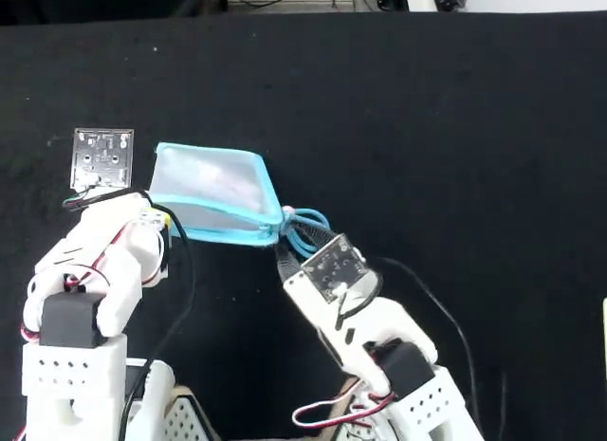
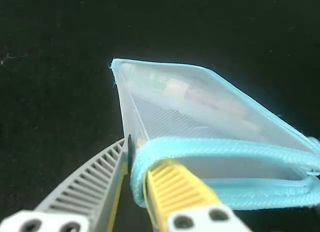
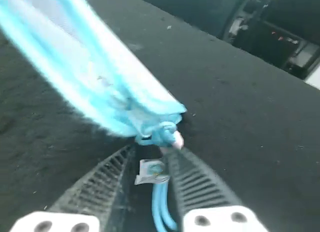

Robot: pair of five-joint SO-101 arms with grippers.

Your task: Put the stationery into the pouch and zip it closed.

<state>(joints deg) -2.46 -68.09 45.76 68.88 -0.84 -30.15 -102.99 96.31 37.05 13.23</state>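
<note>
closest in, the left gripper (image 2: 141, 159) is clamped on the near left corner of the pouch (image 1: 213, 190). its yellow finger sits on one side of the blue zip band and the pale ribbed finger on the other, so it's closed tight on the fabric. the pouch is held up at that corner rather than lying flat. from the high view that arm is on the left side of the table (image 1: 446, 128).

the right gripper (image 3: 152, 151) is at the opposite end of the pouch, the near right corner. its two black fingers are drawn in narrow with the zip pull (image 3: 152, 171) between them, and a blue cord (image 3: 161, 207) hangs down through the same gap. in the high view the cord loops out just beside that corner.

a bit further out is the pouch body, see-through mesh with light blue trim, stretched between the two grippers. you can make out pale stationery (image 2: 175, 87) inside it through the mesh, though i can't tell which items. how far the zip is closed i can't tell.

beyond that it's black tablecloth to the far edge.
</note>
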